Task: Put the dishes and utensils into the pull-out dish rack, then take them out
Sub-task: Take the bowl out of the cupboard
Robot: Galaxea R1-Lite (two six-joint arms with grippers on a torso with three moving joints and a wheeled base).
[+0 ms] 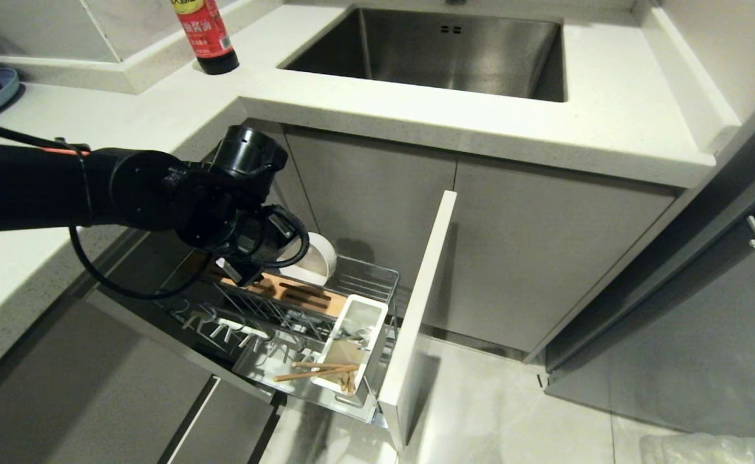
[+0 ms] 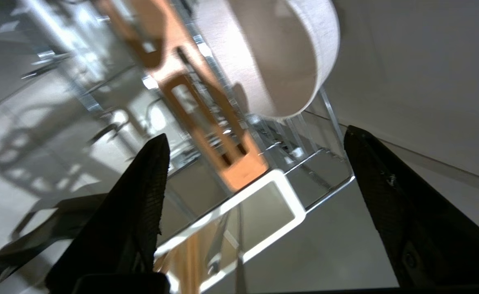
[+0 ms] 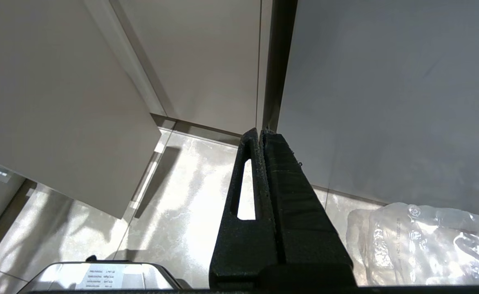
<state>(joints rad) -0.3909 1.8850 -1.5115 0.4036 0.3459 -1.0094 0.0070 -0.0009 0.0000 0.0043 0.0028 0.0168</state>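
Now bowl [image 1: 316, 258] racked (fingers [image 2: 141, 196] apart).

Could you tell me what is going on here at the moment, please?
The robot is working at the pull-out dish rack, which stands open below the sink. Its left tool hangs open over the rack near the cream-white bowl, which stands on edge in the wires, gripped by nothing. The chopsticks lie across the white utensil caddy. The right tool is shut and parked low by the cabinets.
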